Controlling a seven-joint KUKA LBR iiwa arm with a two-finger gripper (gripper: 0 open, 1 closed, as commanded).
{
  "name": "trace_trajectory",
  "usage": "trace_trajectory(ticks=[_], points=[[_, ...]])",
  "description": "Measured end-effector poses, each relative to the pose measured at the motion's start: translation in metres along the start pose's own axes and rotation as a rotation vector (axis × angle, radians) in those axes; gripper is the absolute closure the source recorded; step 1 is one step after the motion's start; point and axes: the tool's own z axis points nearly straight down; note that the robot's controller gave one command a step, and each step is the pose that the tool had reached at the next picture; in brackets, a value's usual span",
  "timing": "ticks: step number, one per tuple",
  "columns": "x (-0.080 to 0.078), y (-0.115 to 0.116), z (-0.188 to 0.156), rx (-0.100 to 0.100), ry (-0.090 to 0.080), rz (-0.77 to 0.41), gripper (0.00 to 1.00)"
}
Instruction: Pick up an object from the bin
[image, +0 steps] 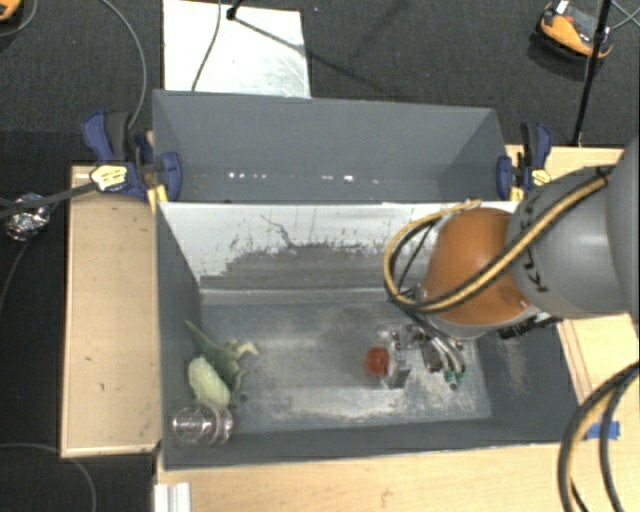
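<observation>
Bin (320, 145): one grey metal box, with a scratched floor.
Gripper (402, 366): one, low over the bin floor, right of the middle, under the arm's orange cover. It cannot be told how wide it is open, or if it has hold of anything.
Red thing (377, 361): one, small and round, on the floor, touching or just beside the gripper's left side.
Green toy (222, 356): one, in the front left corner.
Pale green lump (207, 381): one, egg-shaped, lying against the toy.
Shiny jar (203, 425): one, see-through, on its side, just in front of the lump.
</observation>
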Motion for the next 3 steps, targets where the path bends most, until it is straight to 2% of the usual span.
trace_trajectory(ticks=[1, 2, 3], points=[[-0.038, -0.019, -0.128, 0.002, -0.007, -0.256, 1.0], [-0.038, -0.018, -0.127, 0.0, -0.004, -0.255, 1.0], [-0.069, -0.077, -0.088, 0.004, -0.013, -0.641, 1.0]])
